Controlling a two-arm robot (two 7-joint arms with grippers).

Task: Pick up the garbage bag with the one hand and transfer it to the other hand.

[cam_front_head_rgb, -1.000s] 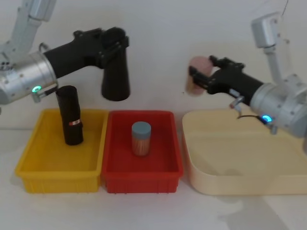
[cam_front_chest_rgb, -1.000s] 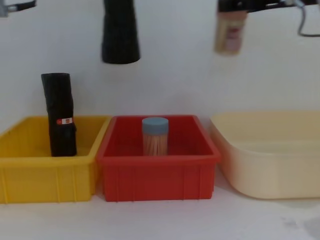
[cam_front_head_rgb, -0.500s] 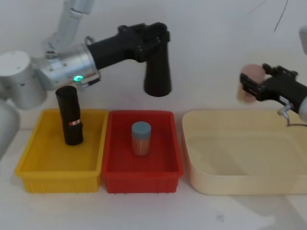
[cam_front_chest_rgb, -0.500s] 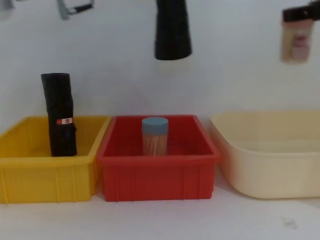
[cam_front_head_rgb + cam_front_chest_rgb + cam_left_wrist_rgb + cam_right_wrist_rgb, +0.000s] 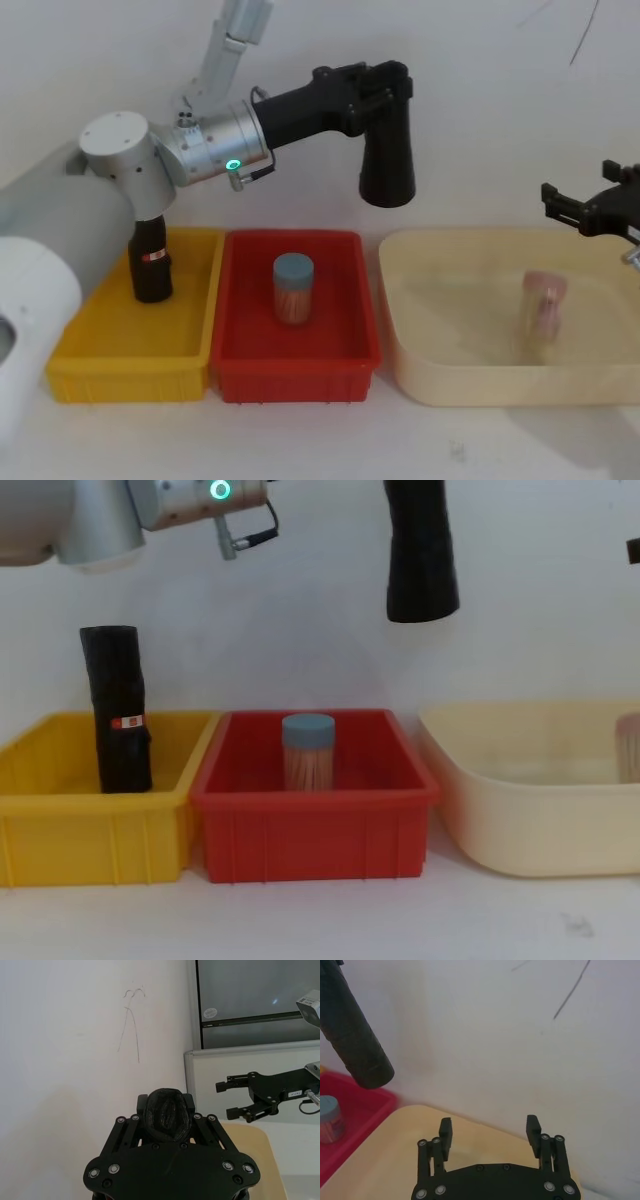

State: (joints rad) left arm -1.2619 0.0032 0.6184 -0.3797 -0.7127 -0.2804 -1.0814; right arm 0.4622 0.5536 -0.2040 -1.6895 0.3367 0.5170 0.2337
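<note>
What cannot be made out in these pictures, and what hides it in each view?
- Head view: the garbage bag's gripped stretch, covered by the left gripper shut on it.
- Head view: the labelled black roll's upper part, behind the left arm.
- Head view: the pink item in the beige tub, blurred; chest view's right edge cuts it.

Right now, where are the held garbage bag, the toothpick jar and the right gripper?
garbage bag (image 5: 388, 150), head view, middle of the roll.
toothpick jar (image 5: 293, 302), head view, clear body.
right gripper (image 5: 489, 1129), right wrist view, between its open fingertips.
</note>
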